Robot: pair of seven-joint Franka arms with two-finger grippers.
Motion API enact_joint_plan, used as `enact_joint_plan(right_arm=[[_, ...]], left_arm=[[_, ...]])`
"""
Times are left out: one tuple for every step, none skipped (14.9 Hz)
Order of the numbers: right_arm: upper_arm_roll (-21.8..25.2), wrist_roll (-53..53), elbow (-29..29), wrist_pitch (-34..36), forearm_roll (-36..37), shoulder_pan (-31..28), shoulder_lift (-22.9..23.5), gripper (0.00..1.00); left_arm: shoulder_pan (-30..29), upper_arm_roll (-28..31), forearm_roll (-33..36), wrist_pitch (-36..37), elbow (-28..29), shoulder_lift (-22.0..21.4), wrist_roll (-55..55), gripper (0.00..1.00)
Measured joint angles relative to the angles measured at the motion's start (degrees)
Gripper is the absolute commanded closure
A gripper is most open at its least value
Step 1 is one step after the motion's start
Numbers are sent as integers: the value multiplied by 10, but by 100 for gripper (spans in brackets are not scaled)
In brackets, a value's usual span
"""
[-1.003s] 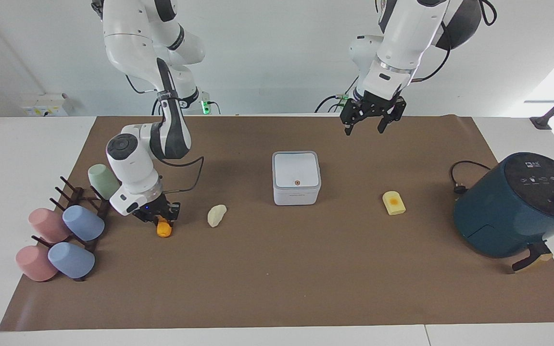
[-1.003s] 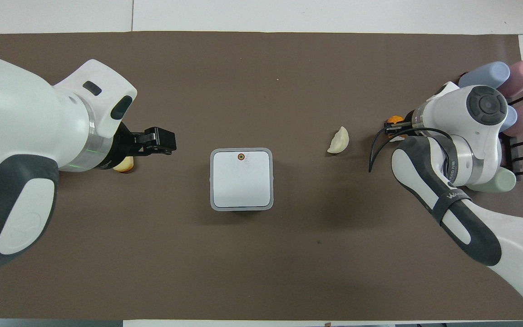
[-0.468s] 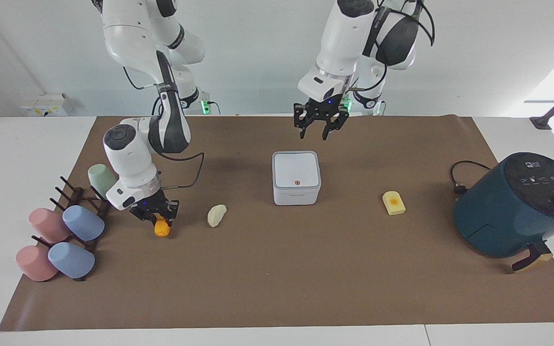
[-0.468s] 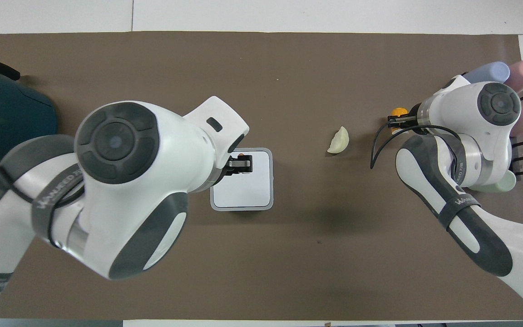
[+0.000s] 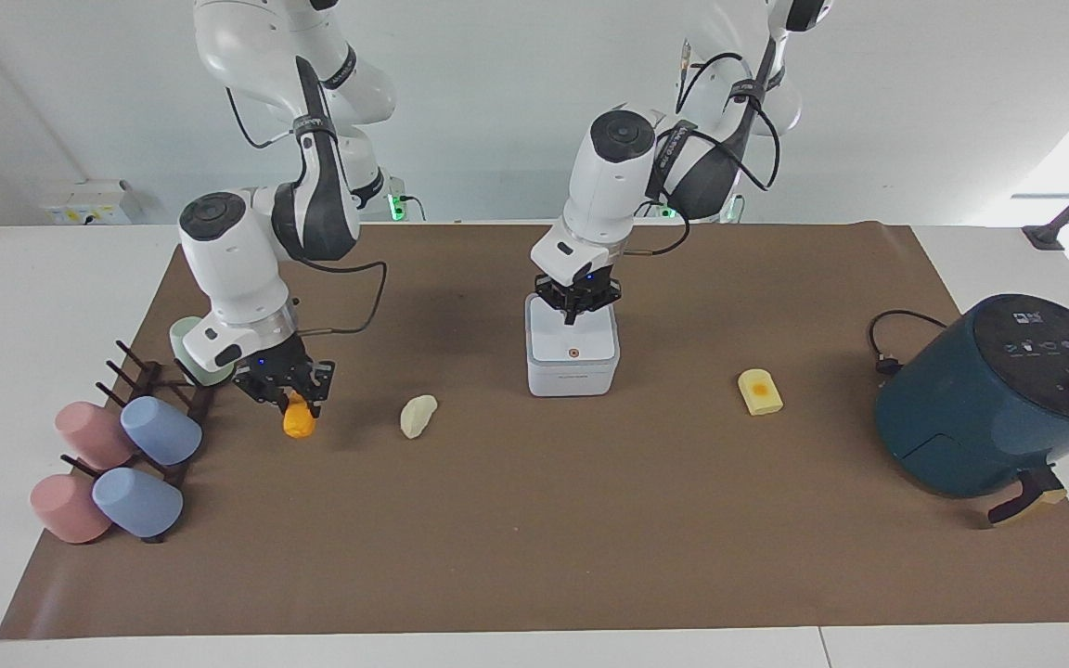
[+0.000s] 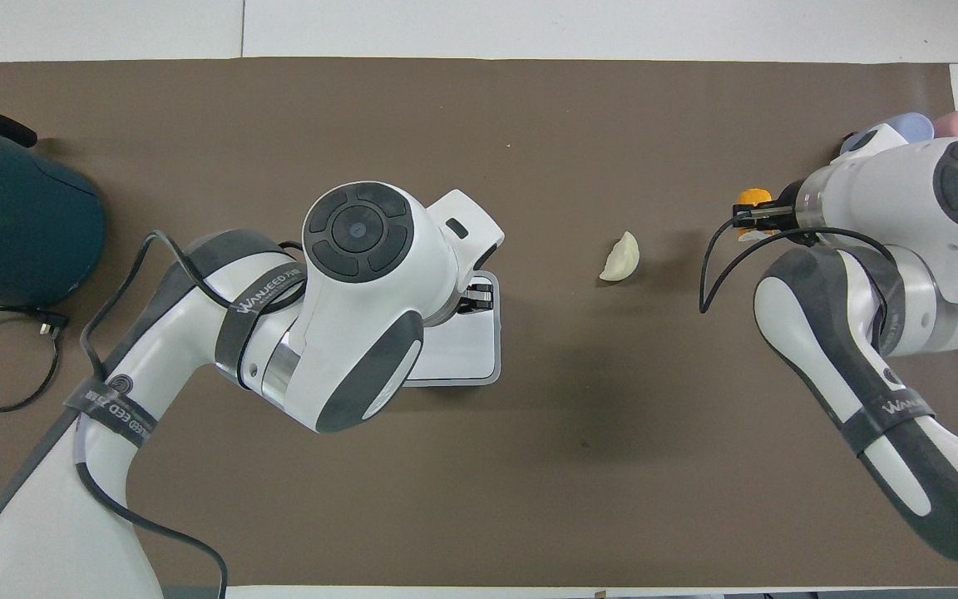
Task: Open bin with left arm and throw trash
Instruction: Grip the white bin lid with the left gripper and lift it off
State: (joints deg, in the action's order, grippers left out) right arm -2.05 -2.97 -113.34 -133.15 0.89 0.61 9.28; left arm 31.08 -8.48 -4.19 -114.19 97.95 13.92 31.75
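Observation:
The bin point(image 5: 572, 376) is a small white cube mid-table with its flat lid down and an orange dot on the lid. My left gripper point(image 5: 574, 314) is shut, tips down over the lid's half farther from the robots; whether it touches, I cannot tell. In the overhead view that arm covers most of the bin point(image 6: 466, 353), and the left gripper point(image 6: 479, 298) shows over the lid. My right gripper point(image 5: 296, 401) is shut on the orange trash lump point(image 5: 299, 424), held well above the mat near the cup rack. A cream lump point(image 5: 418, 415) and a yellow lump point(image 5: 760, 391) lie on the mat.
A dark-teal air fryer point(image 5: 989, 408) with a loose cord stands at the left arm's end of the table. Pastel cups point(image 5: 126, 455) on a dark rack lie at the right arm's end, close to the right gripper. A brown mat point(image 5: 534, 538) covers the table.
The left arm swung from above the mat's edge down to the bin lid, and its gripper closed. The right gripper lifted the orange lump.

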Motion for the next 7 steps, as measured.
enact_joint_plan(right_arm=[[0,0,0,16,0,0,-14,100],[0,0,0,31,0,0,-28,100],[0,0,0,42,0,0,-39,100],[0,0,0,50,0,0,-50,100],[-1,0,0,58,0,1,-60,100],[-1,0,0,73,0,1,-70,100],[-1,0,0,89,0,3,-82,100]], left_arm=[[0,0,0,-7,3,4,0,100],[0,0,0,-12,6,7,0,100],[0,0,0,-15,9,9,0,100],[0,1,0,-19,13,10,-1,100],[0,1,0,-21,16,11,-2,100],[0,1,0,-24,20,12,-3,100],[0,1,0,-31,27,13,-3,100]])
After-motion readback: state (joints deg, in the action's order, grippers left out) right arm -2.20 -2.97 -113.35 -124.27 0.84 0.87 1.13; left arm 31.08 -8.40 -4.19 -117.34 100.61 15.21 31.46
